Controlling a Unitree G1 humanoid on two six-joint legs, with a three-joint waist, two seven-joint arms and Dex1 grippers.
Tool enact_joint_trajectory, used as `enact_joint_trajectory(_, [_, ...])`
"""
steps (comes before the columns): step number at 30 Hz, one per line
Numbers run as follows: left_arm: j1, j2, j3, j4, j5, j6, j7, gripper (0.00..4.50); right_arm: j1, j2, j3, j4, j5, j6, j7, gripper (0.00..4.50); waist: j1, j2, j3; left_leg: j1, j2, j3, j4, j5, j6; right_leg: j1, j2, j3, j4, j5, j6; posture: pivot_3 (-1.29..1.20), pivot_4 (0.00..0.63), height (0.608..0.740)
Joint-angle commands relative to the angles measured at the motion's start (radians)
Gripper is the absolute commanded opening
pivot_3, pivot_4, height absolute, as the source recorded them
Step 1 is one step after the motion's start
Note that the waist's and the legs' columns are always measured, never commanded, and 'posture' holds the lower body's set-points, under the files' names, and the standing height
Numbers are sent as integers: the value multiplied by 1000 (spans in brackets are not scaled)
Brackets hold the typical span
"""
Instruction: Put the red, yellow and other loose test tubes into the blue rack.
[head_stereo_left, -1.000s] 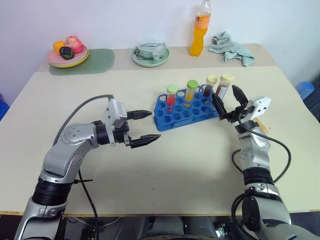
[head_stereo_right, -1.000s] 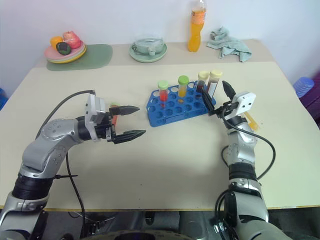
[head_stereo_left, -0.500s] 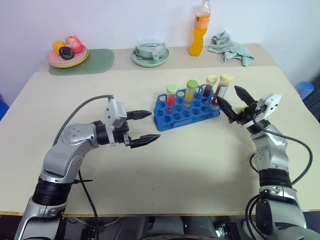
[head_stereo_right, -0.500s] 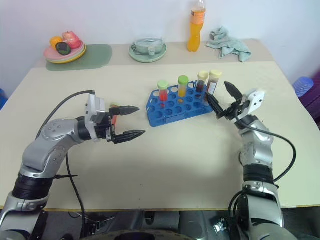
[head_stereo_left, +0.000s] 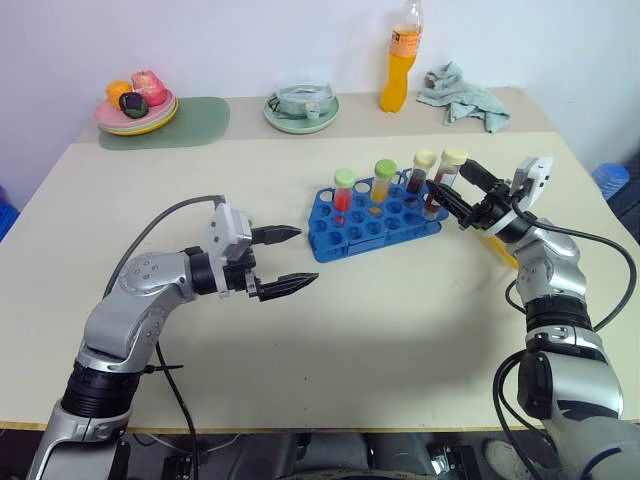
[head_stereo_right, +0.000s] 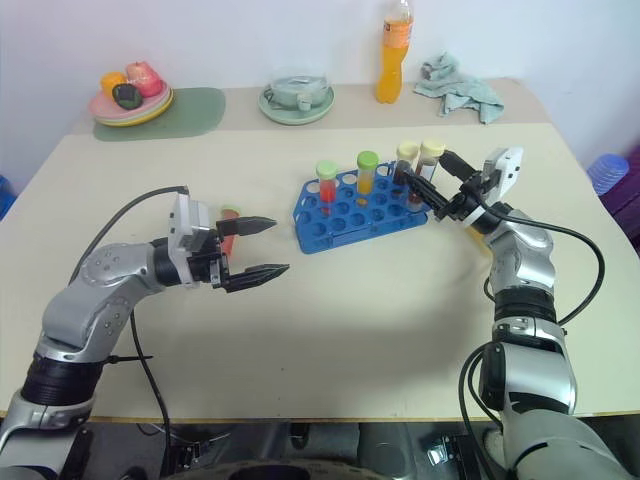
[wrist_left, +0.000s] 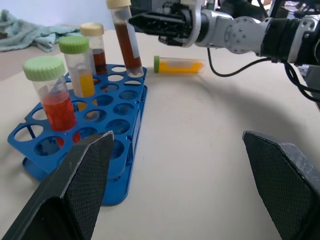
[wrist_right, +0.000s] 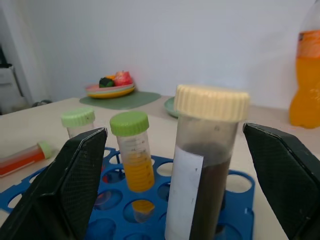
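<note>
Now the right gripper (head_stereo_left: 457, 196), fingers spread, flanks a brown tube (head_stereo_left: 447, 178) standing in the blue rack (head_stereo_left: 372, 220); the left gripper (head_stereo_left: 290, 260), fingers also spread, hangs empty beside a loose red tube (head_stereo_right: 228, 228).

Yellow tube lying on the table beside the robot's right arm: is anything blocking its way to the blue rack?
Nothing visible does. Only bare table separates the lying clear plastic tube of yellow liquid with a green cap from the blue plastic rack with round holes, and many of its holes stand empty.
</note>
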Motion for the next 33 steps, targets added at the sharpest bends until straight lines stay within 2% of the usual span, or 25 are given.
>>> enact_joint_trajectory(1, [7,10,29,-41,-23,2,9,4263,-45,-15,-4,5,-3,-15,41,4448,0,0,0,0,0,0,0,0,0,0,0,0,0,0,0,0,150,739])
enact_joint_trajectory(14, [5,8,21,-41,-28,-2,22,4263,-34,2,15,-35,-36,-35,74,4448,0,0,0,0,0,0,0,0,0,0,0,0,0,0,0,0,150,739])
enact_joint_trajectory(22, [4,8,20,-40,-26,-4,23,4263,-66,-1,38,42,-142,-159,-60,4448,-1,0,0,0,0,0,0,0,0,0,0,0,0,0,0,0,150,739])
enact_joint_trajectory(33, [4,7,18,-41,-25,-6,30,4263,-97,-21,30,133,-192,-248,-173,4448,-1,0,0,0,0,0,0,0,0,0,0,0,0,0,0,0,150,739])
